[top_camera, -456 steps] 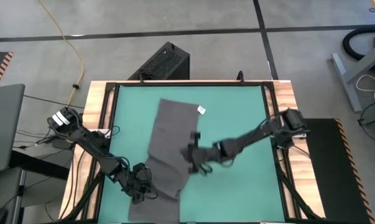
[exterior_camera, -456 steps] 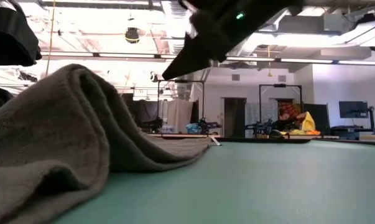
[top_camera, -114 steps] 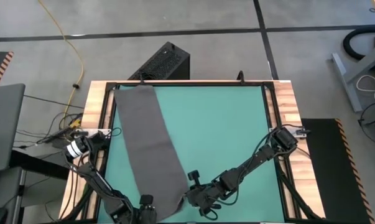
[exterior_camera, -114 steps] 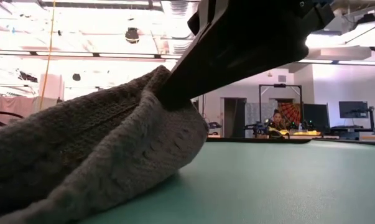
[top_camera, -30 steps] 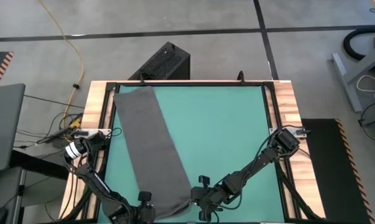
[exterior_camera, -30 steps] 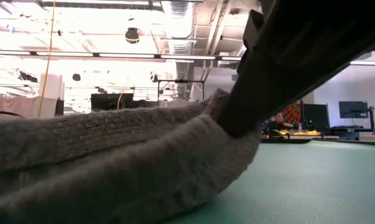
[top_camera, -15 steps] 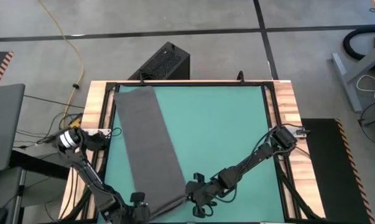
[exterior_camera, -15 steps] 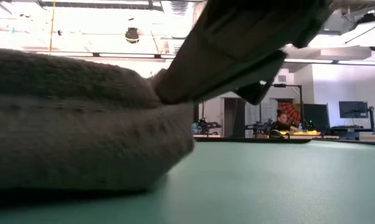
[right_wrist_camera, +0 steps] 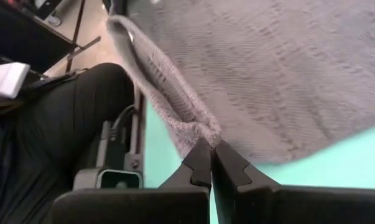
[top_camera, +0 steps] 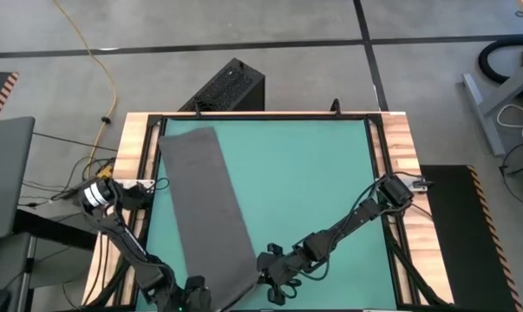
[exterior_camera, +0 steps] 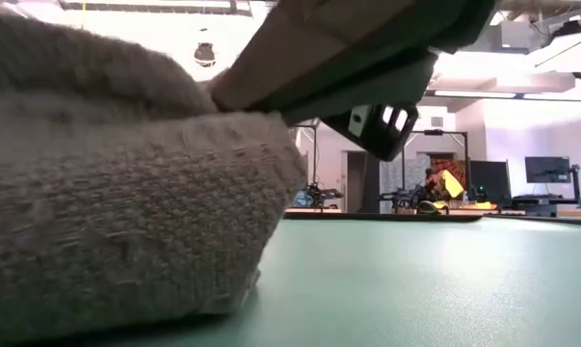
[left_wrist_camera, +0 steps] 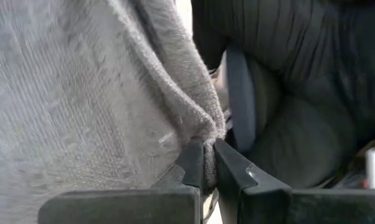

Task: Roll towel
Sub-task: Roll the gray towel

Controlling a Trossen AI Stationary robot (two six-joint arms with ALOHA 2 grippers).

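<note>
So the towel [top_camera: 207, 208] is a long folded strip down the left half of the mat [top_camera: 313, 182], running from about 11 o'clock at the far edge to roughly 6-7 o'clock at the near edge. Both grippers are on that near end: left gripper [top_camera: 194, 297] on the corner at about 7 o'clock, right gripper [top_camera: 265, 279] on the other corner nearer 6. In both wrist views the jaws are pinched tight, each with a fold of the towel's edge squeezed between its tips (left gripper [left_wrist_camera: 204, 163], right gripper [right_wrist_camera: 211, 155]). From table level the near end looks bunched and lifted a bit off the mat.

My read: this is the start of the roll, first turn not made yet. Tips for doing it well:

- Keep both corners level and move them together toward 12. If one side leads, the roll comes out cone-shaped.
- The strip lies a bit diagonal, so roll along its own length, not straight up the mat.
- Tuck the lifted edge down and over tightly on the first turn. A loose core makes everything after it sloppy.
- Keep the pinches closed until the edge is tucked under.
- Stay low so the far end doesn't drag off the mat.
</note>
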